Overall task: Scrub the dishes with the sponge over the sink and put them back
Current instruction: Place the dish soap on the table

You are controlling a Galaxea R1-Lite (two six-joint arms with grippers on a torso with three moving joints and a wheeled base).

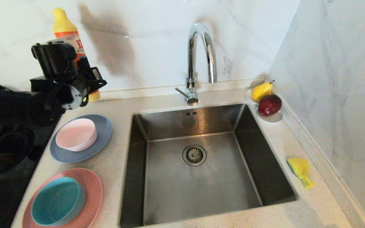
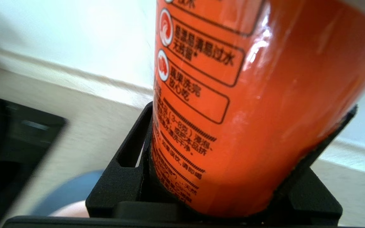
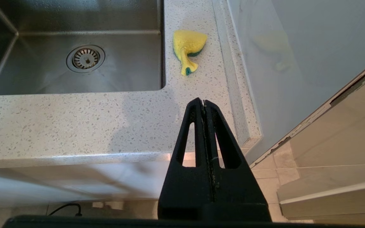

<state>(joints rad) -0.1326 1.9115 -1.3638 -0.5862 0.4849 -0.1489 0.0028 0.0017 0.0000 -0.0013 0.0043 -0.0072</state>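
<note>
Left gripper [image 2: 233, 177] clasps the upright orange detergent bottle [image 2: 252, 104]; right gripper [image 3: 204, 103] pinched empty, sponge [image 3: 188, 49] beyond its tips, narrow end pointing back toward them.

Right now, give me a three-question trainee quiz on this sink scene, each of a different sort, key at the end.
1. True or false: the sponge lies inside the sink.
2. The left gripper is shut on: A) the pale pink bowl B) the orange detergent bottle C) the faucet
3. Fill in: the teal bowl sits on the ____ plate.

Key: 1 false, it lies on the counter to the sink's right; 2 B; 3 salmon-pink.
</note>
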